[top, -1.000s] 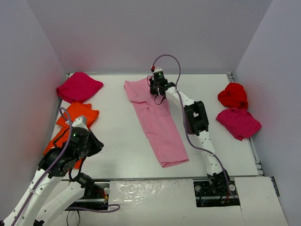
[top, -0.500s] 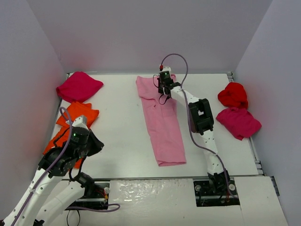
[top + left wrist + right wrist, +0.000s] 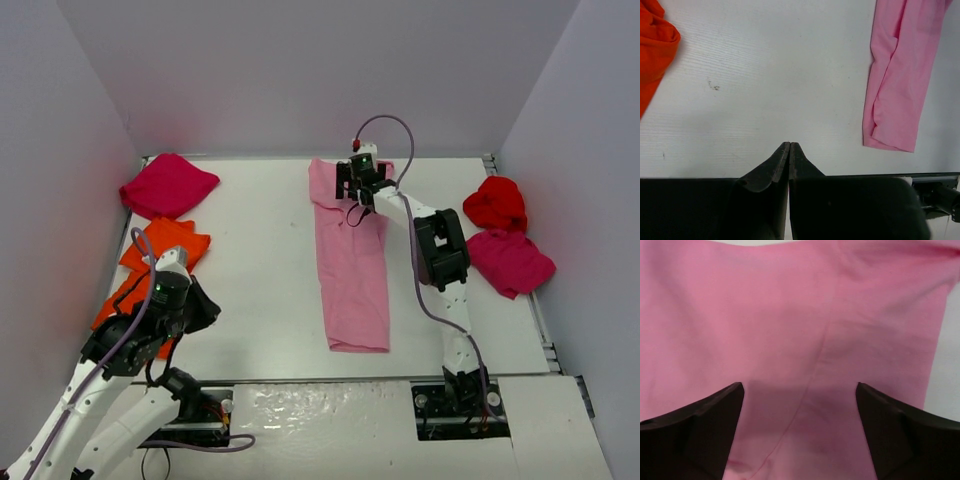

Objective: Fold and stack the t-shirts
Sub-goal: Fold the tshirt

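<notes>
Top external: right pincer (image 3: 362, 185) dragged the light pink t-shirt (image 3: 352, 270) straight on the mid counter (image 3: 260, 260), then released it, jaws wide over its far end. Left pincer (image 3: 790, 146) closed, empty. Likely ready for folding.

You're looking at robot lab cell: plain walls (image 3: 300, 70) box white table (image 3: 260, 290) on three sides, arm bases (image 3: 462, 388) bolted at near edge, cables (image 3: 383, 122) exposed.
</notes>
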`<state>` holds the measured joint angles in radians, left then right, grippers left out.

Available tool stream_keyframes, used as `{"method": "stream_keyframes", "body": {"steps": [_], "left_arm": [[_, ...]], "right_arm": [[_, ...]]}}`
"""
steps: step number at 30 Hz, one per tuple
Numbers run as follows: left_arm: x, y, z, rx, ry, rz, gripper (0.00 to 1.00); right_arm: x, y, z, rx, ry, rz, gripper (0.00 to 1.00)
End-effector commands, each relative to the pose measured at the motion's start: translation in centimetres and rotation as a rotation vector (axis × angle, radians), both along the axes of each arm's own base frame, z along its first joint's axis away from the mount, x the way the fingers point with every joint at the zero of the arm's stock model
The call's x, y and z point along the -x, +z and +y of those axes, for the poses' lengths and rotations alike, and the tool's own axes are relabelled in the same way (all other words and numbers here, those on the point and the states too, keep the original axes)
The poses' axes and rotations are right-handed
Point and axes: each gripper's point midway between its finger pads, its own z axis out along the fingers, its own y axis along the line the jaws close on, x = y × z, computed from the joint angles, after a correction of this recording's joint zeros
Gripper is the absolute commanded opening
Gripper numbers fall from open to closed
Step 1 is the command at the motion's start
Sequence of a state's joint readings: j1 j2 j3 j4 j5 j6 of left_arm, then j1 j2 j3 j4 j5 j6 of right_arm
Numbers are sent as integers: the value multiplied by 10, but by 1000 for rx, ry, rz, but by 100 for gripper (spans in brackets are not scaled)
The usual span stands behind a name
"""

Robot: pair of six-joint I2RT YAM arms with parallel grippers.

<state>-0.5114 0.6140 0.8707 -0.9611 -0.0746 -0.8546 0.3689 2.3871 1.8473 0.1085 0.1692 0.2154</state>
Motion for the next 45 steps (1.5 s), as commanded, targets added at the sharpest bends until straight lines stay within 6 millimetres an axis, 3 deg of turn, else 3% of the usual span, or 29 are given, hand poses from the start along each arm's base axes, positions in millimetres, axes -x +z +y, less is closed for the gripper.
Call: {"method": "stream_keyframes", "body": {"steps": [1, 2, 3, 4, 5, 7, 10, 13, 14, 16, 20, 23, 25, 30, 32, 35, 40, 42, 45], "left_arm": [[-8, 31, -10, 16, -96, -114, 1], [-7, 34, -11, 13, -116, -126, 4], [-5, 35, -11, 7, -130, -134, 10], [-4, 38, -10, 0, -145, -147, 19], [-3, 42, -10, 1, -155, -159, 29], [1, 56, -23, 61, -225, -202, 59], [1, 70, -50, 188, -304, -224, 81], [-5, 87, -90, 381, -394, -240, 81], [-7, 74, -99, 424, -391, -181, 80], [-11, 72, -114, 494, -423, -163, 79], [-19, 31, -137, 575, -421, -15, 78], [-22, 12, -149, 636, -400, 52, 77], [-23, 1, -156, 645, -385, 91, 77], [-25, -29, -174, 616, -405, 174, 77], [-27, -27, -187, 628, -447, 157, 77], [-22, -46, -210, 606, -498, 210, 77], [-22, -62, -250, 609, -577, 245, 77], [-23, -78, -260, 589, -580, 287, 77], [-30, -82, -276, 613, -595, 291, 76]], "right_arm": [[5, 167, 44, -81, 103, -321, 96], [11, 184, 46, -88, 110, -351, 94], [20, 191, 46, -82, 95, -366, 94], [31, 212, 42, -82, 73, -398, 94], [38, 221, 36, -80, 56, -408, 94], [66, 236, 23, -137, -14, -353, 91], [115, 218, 4, -206, -88, -201, 81], [191, 175, -8, -309, -91, -26, 74], [213, 185, -12, -357, -73, -24, 73], [253, 146, -23, -391, -110, 119, 70], [316, 138, -36, -568, -129, 229, 65], [354, 133, -24, -694, -96, 314, 65], [371, 129, -23, -738, -95, 341, 66], [407, 93, -36, -743, -152, 400, 69], [414, 83, -39, -738, -160, 415, 70], [432, 47, -46, -702, -192, 482, 71], [448, 18, -57, -701, -237, 495, 70], [453, 11, -57, -704, -245, 515, 70], [454, 7, -58, -692, -240, 523, 70]]}}
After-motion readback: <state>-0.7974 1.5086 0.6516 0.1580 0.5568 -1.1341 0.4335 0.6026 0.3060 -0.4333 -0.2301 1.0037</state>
